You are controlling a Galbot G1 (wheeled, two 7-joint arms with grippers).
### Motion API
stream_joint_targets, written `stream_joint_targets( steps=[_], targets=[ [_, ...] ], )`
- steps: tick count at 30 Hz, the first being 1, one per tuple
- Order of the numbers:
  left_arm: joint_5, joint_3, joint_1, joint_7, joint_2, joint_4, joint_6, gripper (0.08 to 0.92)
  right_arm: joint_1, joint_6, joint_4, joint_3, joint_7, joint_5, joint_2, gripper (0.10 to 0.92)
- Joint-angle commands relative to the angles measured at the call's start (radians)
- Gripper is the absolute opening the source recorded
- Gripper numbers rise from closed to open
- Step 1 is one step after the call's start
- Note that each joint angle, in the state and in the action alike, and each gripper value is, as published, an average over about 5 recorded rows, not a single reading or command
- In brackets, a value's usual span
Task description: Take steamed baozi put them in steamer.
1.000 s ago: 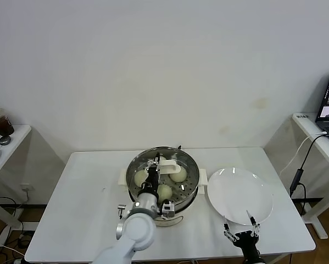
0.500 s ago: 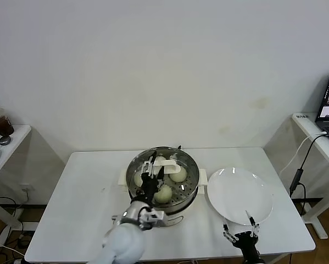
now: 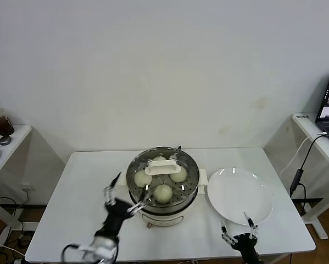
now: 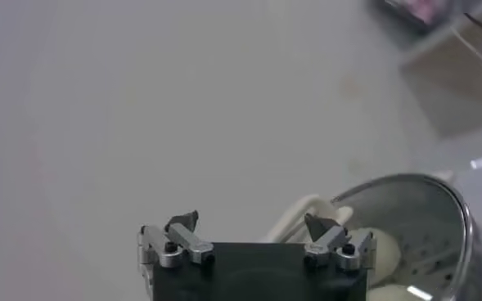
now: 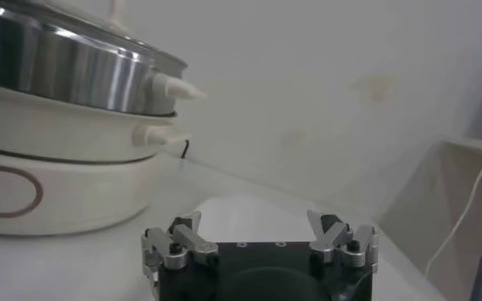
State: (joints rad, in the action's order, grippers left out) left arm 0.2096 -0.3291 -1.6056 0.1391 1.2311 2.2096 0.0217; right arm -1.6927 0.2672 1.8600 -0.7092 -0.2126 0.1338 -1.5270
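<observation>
On the table (image 3: pixel 76 181), the steamer (image 3: pixel 163 184) is set centrally, with a plate (image 3: pixel 240 195) just right of it. Four baozi (image 3: pixel 163 192) are held inside. The left gripper (image 3: pixel 120 195), spread wide and empty, is seen at the steamer's front-left; the right gripper (image 3: pixel 239 231), also spread, is parked front-right.

The left gripper (image 4: pixel 251 226) has its fingers wide apart, holding nothing. Past it sits the steamer (image 4: pixel 437 214) with baozi (image 4: pixel 381 249) inside.

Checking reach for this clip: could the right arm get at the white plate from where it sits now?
Probably yes. The right gripper sits open at the table's front edge, just before the white plate, and nothing lies between them. The plate is bare.
</observation>
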Motion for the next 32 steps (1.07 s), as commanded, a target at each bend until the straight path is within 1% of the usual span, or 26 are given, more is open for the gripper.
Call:
stream_joint_targets(
  steps=[1, 7, 12, 17, 21, 28, 32],
  targets=[
    [-0.398, -0.202, -0.436, 0.112, 0.029, 0.035, -0.179, 0.823, -0.144, -0.113, 0.126, 0.085, -0.016, -0.126, 0.094, 0.823],
    [-0.419, -0.201, -0.441, 0.036, 0.059, -0.091, -0.303, 0.823, -0.15, -0.145, 0.141, 0.1, -0.013, -0.142, 0.094, 0.823],
    [-0.41, -0.198, -0.432, 0.012, 0.094, -0.133, -0.363, 0.823, -0.15, -0.138, 0.138, 0.11, -0.004, -0.152, 0.092, 0.823],
    [-0.392, -0.192, -0.421, 0.006, 0.118, -0.142, -0.369, 0.823, -0.155, -0.134, 0.137, 0.106, 0.003, -0.166, 0.095, 0.823],
    [-0.386, -0.198, -0.417, 0.001, 0.13, -0.137, -0.349, 0.823, -0.161, -0.132, 0.14, 0.095, 0.006, -0.171, 0.102, 0.823],
    [-0.363, -0.209, -0.419, -0.029, 0.136, -0.132, -0.309, 0.823, -0.166, -0.127, 0.143, 0.078, 0.004, -0.17, 0.106, 0.823],
    [-0.356, -0.206, -0.42, -0.031, 0.138, -0.135, -0.305, 0.823, -0.165, -0.125, 0.144, 0.076, 0.003, -0.171, 0.106, 0.823]
  ],
)
